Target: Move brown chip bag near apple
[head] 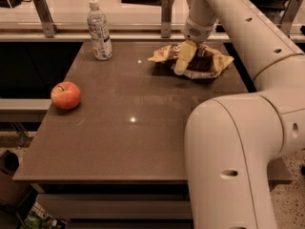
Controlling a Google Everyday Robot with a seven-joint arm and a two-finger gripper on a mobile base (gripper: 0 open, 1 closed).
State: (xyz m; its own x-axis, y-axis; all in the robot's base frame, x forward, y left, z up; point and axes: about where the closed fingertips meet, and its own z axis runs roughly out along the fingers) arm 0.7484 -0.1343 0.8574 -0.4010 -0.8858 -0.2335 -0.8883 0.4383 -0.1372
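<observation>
tool [184, 60]: down on the brown chip bag [209, 63]; grip state could not be told
brown chip bag: lay far right on the worktop [133, 142]
apple [66, 95]: sat at left edge, well apart

No word here can be read for certain. The bottle [99, 30], upright at the far left corner of the worktop [119, 142], wears a pale label [101, 34] with dark print, too small to make out. The bag [209, 63] lies at the far right, with the jaws down on its left half; a few pale marks show on its left end, but no brand or number can be told.
</observation>
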